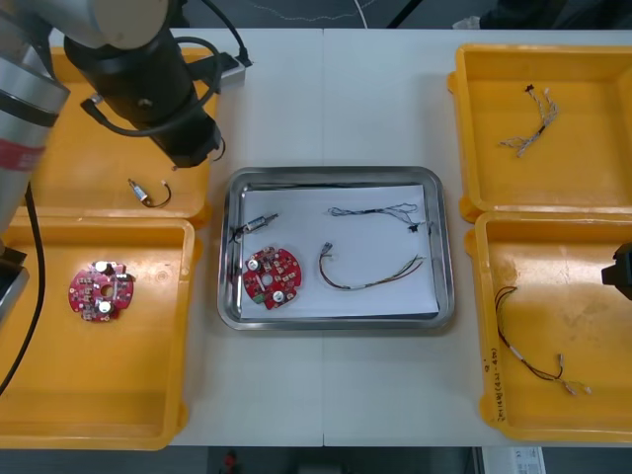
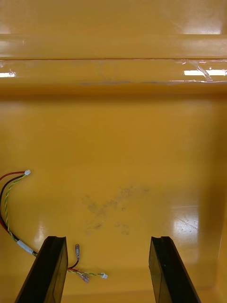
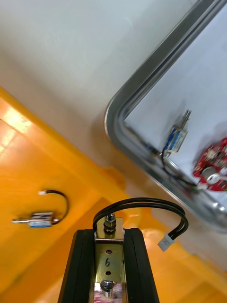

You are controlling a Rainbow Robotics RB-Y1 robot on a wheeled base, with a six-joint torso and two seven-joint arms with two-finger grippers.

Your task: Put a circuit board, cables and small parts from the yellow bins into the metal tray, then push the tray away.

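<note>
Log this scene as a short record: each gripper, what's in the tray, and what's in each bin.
left gripper: over the far left bin, beside the tray; fingers shut on held small metal part with a black cable loop
right gripper: fingers open, over the near right bin
tray: circuit board, small metal part, far cable, near cable
far left bin: spare small metal part
near left bin: second circuit board
far right bin: pale cable
near right bin: dark cable
</note>
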